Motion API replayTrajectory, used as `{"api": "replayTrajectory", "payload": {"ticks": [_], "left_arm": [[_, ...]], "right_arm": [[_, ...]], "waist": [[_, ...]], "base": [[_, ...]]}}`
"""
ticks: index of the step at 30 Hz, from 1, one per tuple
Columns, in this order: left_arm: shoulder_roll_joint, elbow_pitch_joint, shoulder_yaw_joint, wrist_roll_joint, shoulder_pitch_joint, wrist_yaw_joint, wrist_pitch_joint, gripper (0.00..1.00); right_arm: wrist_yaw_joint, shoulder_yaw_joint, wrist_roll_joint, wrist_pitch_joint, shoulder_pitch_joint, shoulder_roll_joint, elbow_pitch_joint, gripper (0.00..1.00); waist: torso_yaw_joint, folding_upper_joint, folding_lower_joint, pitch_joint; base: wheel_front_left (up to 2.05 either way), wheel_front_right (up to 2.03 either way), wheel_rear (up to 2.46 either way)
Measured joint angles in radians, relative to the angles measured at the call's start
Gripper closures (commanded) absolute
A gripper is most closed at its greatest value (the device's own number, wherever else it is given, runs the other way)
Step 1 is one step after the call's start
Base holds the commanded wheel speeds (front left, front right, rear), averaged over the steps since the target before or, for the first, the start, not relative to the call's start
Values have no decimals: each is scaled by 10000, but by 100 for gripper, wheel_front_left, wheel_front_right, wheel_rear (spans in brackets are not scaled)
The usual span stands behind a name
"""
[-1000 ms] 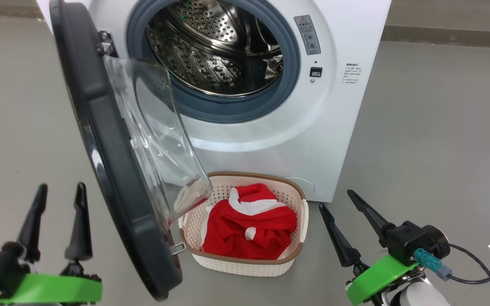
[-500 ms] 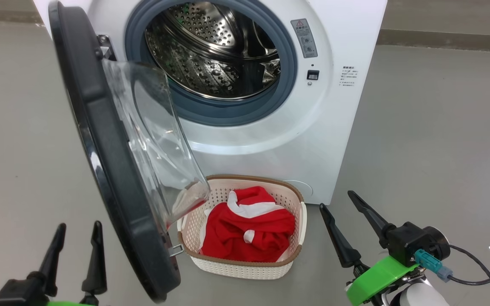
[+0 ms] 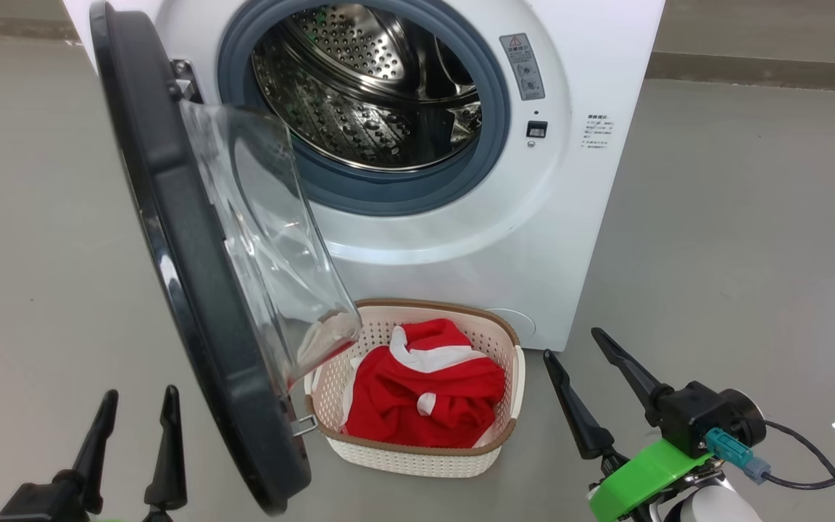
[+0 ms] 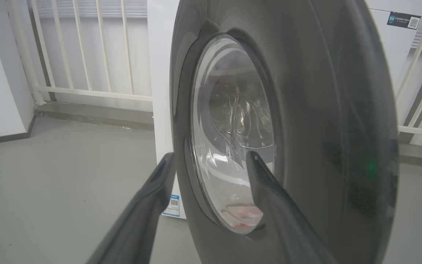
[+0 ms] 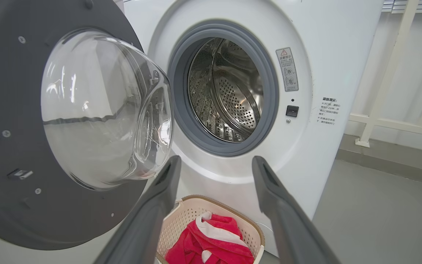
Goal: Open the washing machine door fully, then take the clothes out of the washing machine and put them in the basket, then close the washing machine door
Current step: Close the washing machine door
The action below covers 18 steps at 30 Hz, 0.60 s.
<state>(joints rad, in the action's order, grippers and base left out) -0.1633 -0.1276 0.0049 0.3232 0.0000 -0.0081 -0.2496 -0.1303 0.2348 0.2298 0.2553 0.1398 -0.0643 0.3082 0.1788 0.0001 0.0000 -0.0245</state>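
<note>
left gripper (image 3: pixel 140 395) at the lower left, fingers spread and empty, near the outer face of the washing machine door (image 3: pixel 171 239) — which stands wide open. the clothes (image 3: pixel 425 406) lie in the basket (image 3: pixel 417 455) on the floor (image 3: pixel 751 217), against the front of the washing machine (image 3: pixel 570 217) — right gripper (image 3: pixel 571 344) gapes empty beside it
</note>
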Motion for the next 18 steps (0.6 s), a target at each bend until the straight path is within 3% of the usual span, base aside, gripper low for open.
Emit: {"api": "replayTrajectory", "payload": {"ticks": [9, 10, 12, 18], "left_arm": [[31, 4, 54, -174, 3, -23, 0, 0], [31, 4, 58, -174, 3, -25, 0, 15], [29, -21, 52, -176, 3, -65, 0, 100], [38, -115, 63, -140, 1, -113, 0, 100]], "right_arm": [[0, 6, 0, 0, 0, 0, -40, 0], [0, 6, 0, 0, 0, 0, -38, 0], [0, 4, 0, 0, 0, 0, -38, 0], [0, 2, 0, 0, 1, 0, -35, 0]], "waist": [[-28, 0, 0, 8], [-34, 0, 0, 16], [-49, -1, 0, 32], [-93, 0, 0, 56]], "base": [[0, 0, 0], [0, 0, 0], [0, 0, 0], [0, 0, 0]]}}
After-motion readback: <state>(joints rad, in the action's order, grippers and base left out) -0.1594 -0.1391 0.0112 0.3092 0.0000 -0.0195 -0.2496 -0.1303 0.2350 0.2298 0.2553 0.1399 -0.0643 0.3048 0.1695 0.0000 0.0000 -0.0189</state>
